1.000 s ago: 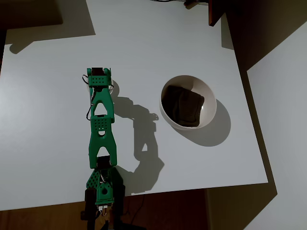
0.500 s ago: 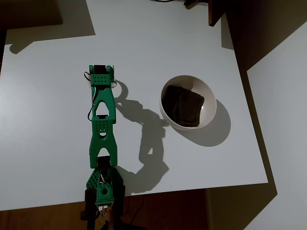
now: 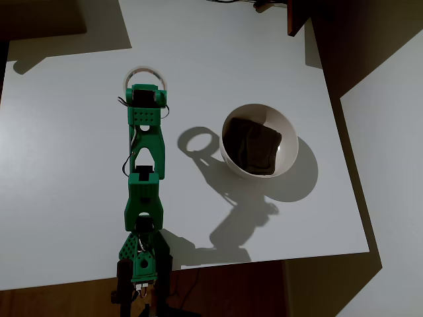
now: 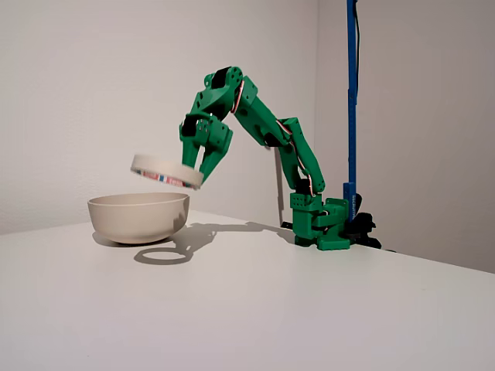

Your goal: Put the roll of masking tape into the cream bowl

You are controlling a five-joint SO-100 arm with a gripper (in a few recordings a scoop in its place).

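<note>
One green arm (image 4: pixel 263 127) reaches out from its base over the white tabletop (image 3: pixel 79 172). Its claw (image 4: pixel 203 164) is clamped on the edge of the roll of masking tape (image 4: pixel 165 171) and holds it up in the air, clear of the tabletop. The roll lies almost flat, a little tilted, with small red and blue marks on its underside. In the fixed view the roll hangs just above the rim of the cream bowl (image 4: pixel 139 217), at the bowl's 1 o'clock.

From overhead, the roll of masking tape (image 3: pixel 145 77) peeks out as a pale ring at the far tip of the arm, at 12 o'clock from the base (image 3: pixel 141 264). The cream bowl (image 3: pixel 287 148) sits on the tabletop well apart from the roll, at about 4 o'clock from it. A dark squarish patch (image 3: pixel 251 146) shows in the bottom of the bowl. The roll throws a ring-shaped shadow (image 3: pixel 199 140) on the tabletop, just beside the bowl's rim at 9 o'clock. A blue pole (image 4: pixel 352 100) stands upright behind the base in the fixed view.
</note>
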